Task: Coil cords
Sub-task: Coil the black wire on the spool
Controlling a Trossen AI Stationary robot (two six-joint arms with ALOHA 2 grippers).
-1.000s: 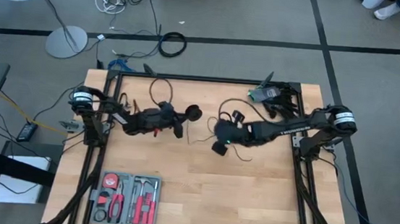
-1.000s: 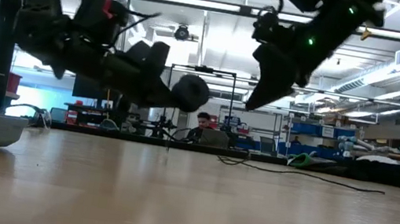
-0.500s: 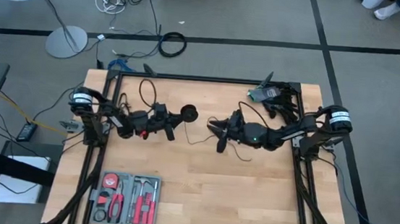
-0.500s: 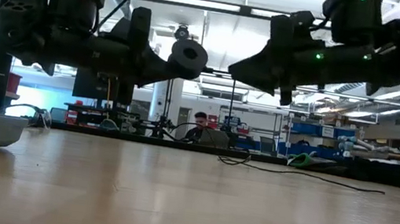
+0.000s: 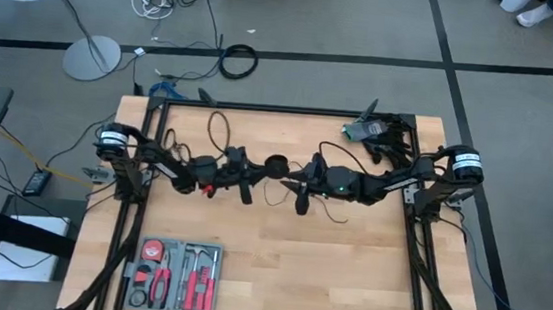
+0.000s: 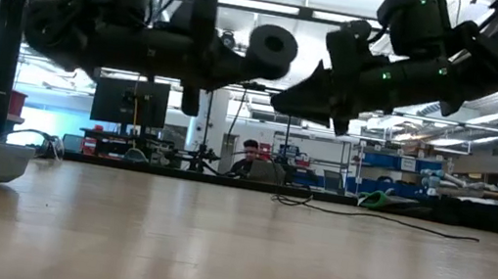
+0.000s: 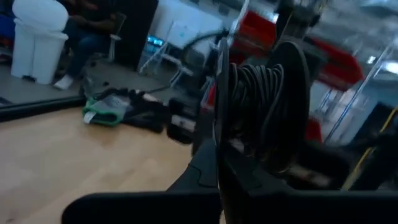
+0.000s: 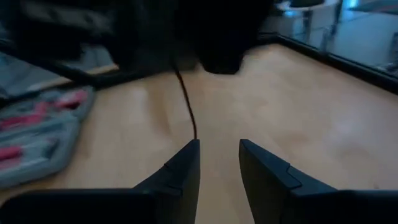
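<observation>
Two arms meet above the middle of the tabletop (image 5: 277,265), both raised well clear of the wood in the low view. We see the left tool (image 5: 268,164) reaching toward the centre with its fingers clamped tight on a round black puck (image 5: 277,165), which in the left wrist view shows as a spool with the thin black wire (image 7: 258,84) wound around it. The arm's own cable rises in a loose loop (image 5: 221,128) behind the left arm, and another stretch (image 5: 332,212) of the thin wire trails along the wood under the right arm, also seen lying flat across the far part of the tabletop in the low view. Our right tool (image 5: 297,180) hangs just beside the puck, its two fingers (image 8: 180,171) parted with a narrow gap and nothing between them; a strand of wire (image 8: 186,106) runs ahead of them over the wood. A tool kit (image 5: 174,275) lies at the near left corner, well apart from both arms.
</observation>
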